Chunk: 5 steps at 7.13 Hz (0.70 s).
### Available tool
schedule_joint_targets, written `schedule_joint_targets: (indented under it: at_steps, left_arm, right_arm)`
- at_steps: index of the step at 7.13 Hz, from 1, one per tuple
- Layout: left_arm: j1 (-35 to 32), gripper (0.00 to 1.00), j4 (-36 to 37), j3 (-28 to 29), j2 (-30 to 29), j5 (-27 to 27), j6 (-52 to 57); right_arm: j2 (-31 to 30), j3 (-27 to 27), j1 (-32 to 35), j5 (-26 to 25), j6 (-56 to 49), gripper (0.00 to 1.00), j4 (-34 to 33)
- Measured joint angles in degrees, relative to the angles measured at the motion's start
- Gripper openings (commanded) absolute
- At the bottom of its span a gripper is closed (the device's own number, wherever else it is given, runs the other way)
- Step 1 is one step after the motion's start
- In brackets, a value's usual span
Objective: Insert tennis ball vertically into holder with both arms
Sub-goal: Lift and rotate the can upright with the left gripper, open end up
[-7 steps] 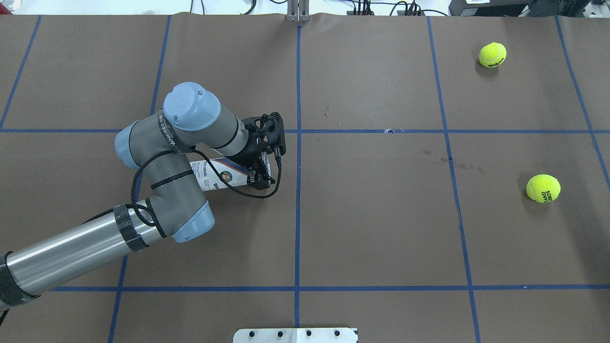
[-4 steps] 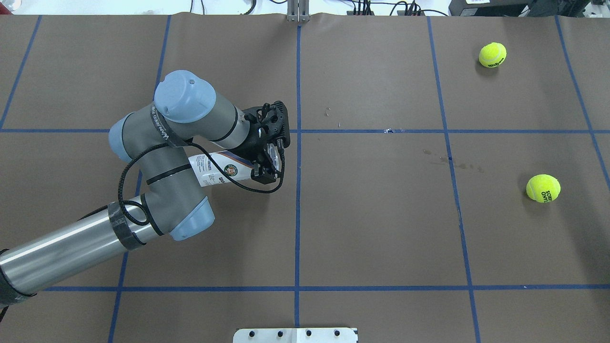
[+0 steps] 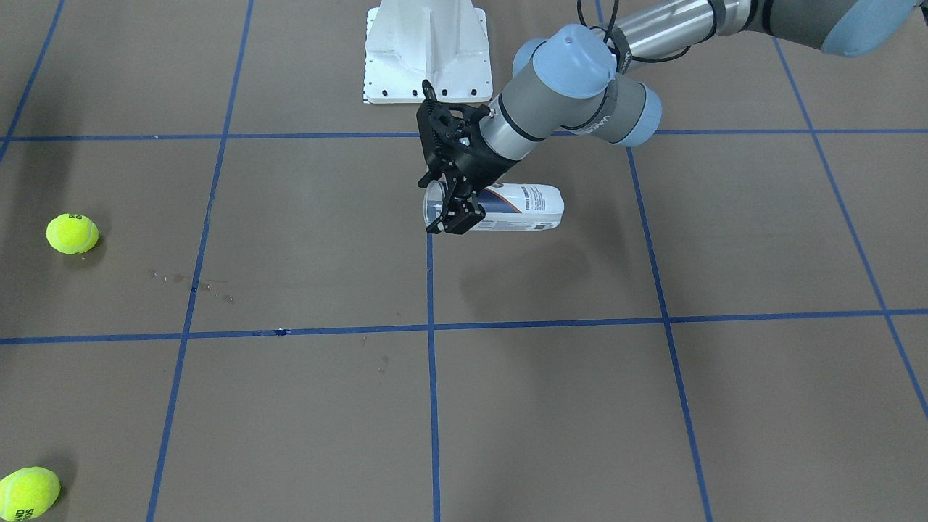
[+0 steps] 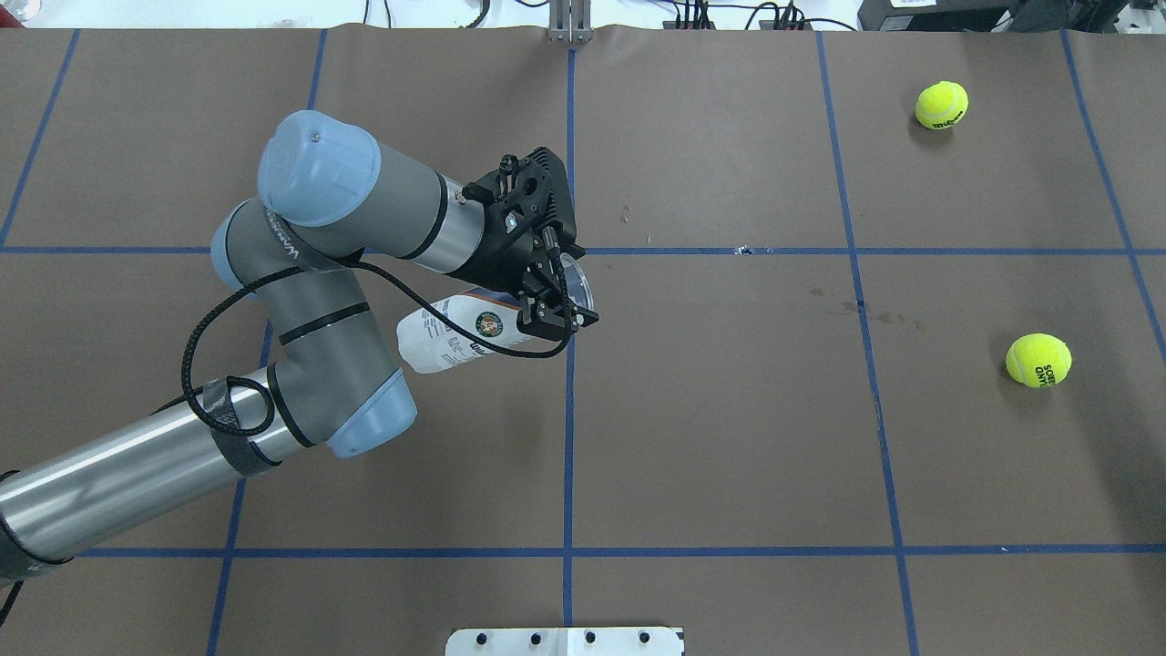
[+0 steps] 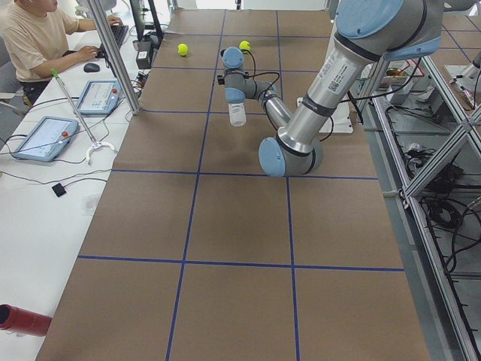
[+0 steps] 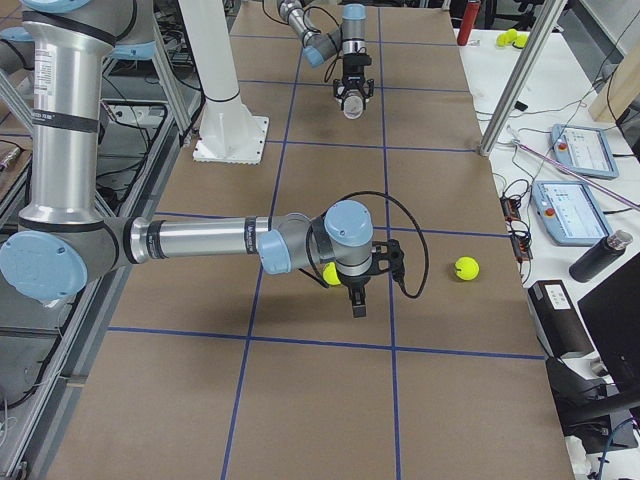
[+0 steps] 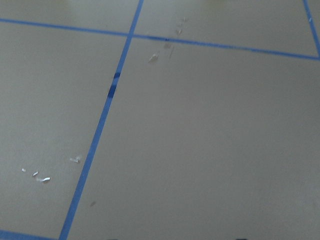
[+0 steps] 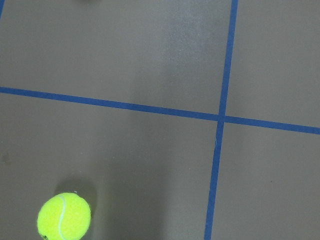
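Brown-papered table (image 4: pixel 729 410); left arm (image 4: pixel 314 314) angles down, jaws clamped on the holder (image 4: pixel 451 335) near its mouth; right jaws: cannot tell.

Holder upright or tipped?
Tipped: the holder lies roughly sideways, lifted, with the left pincer clamped near its open mouth.

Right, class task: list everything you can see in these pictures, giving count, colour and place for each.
table: one, brown, blue tape grid.
holder: one, clear with white label, lifted off the table, tilted, gripped near its open end.
tennis balls: two on the table, yellow-green, robot's right side, the second farther out.
person: one, seated at the side bench.
pedestal base: one, white, at the robot's table edge.
left gripper: one, black, shut on the holder.
right gripper: one, black, beside a ball; open or shut unclear.
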Motion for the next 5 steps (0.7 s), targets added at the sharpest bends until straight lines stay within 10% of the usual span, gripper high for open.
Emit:
schedule_joint_targets:
  at_steps: [5]
  left_arm:
    - [0.5,0.70,-41.4,11.3,-1.5,4.3,-20.7]
  right_arm:
    - [0.0,0.3,0.0,0.1,0.0,1.00,0.1]
